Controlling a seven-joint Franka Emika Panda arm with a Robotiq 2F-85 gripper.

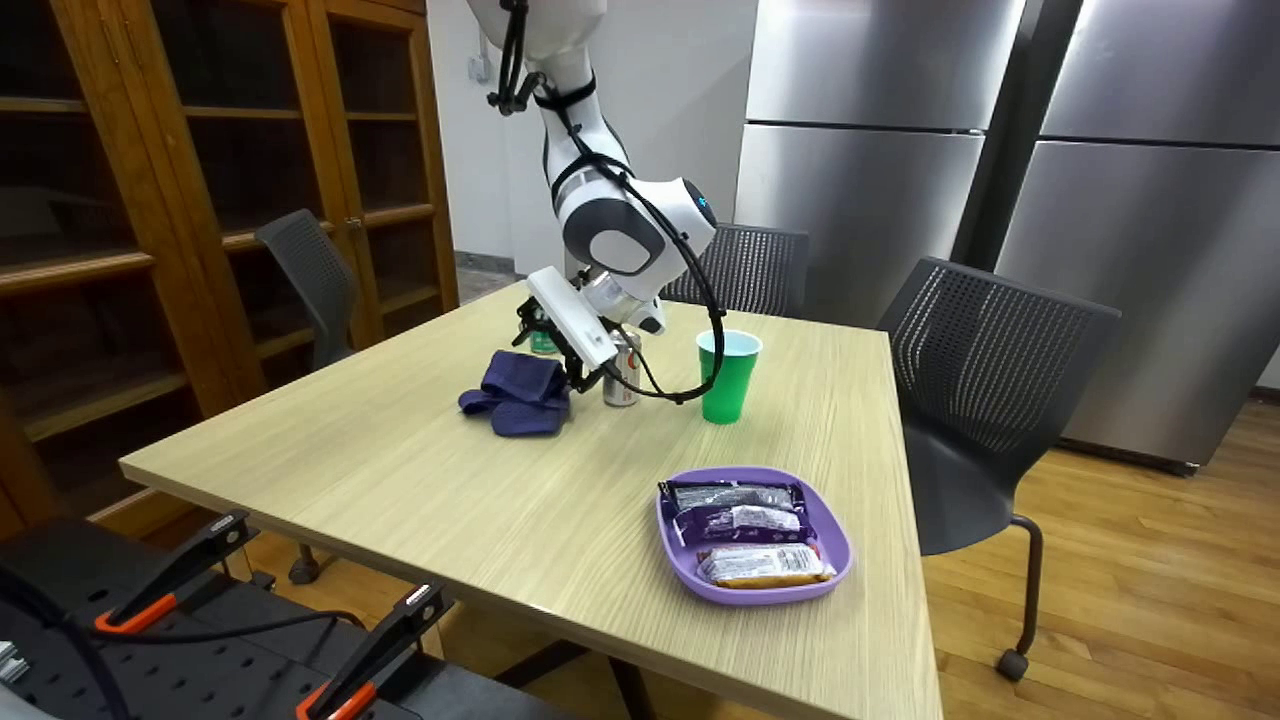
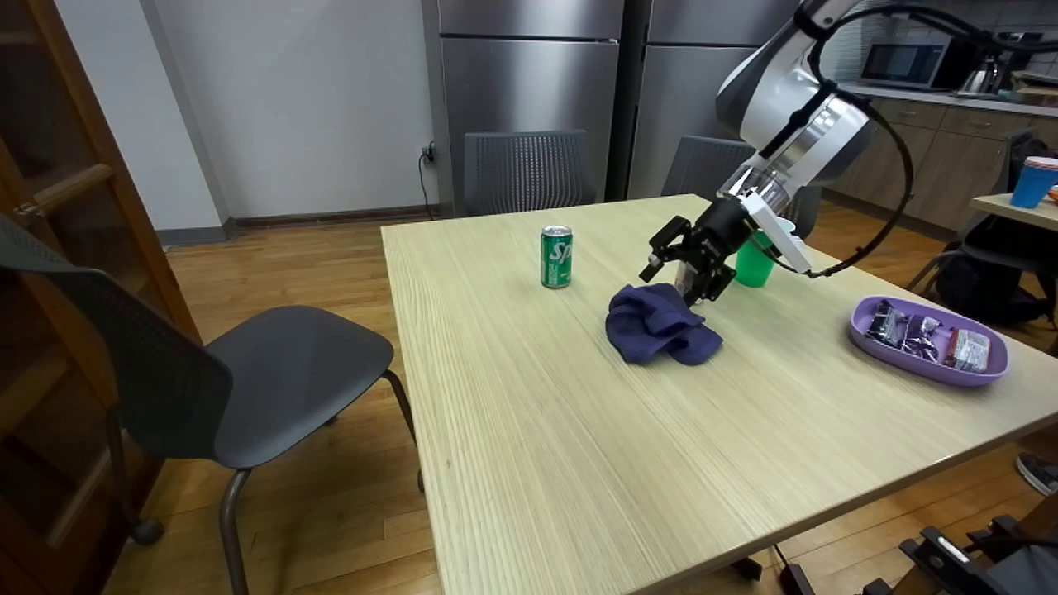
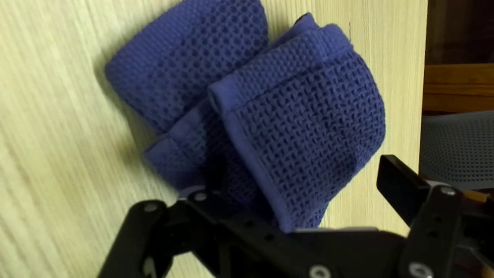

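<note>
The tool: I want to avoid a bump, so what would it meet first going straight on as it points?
Likely the cloth, lying ahead of the open tool in the wrist view, though depth is hard to judge.

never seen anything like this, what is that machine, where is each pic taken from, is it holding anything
That's a robot arm stretched over a table, ending in a two-fingered tool. Two pictures come from cameras away from it; the close-up comes from a camera on its wrist. On the table are a rumpled blue cloth, a green soda can, a silver can partly hidden by the tool, a green cup and a purple tray of wrapped snacks. The tool seems to hold nothing: its jaws stand open at the cloth. Whether they touch it is unclear.
</note>
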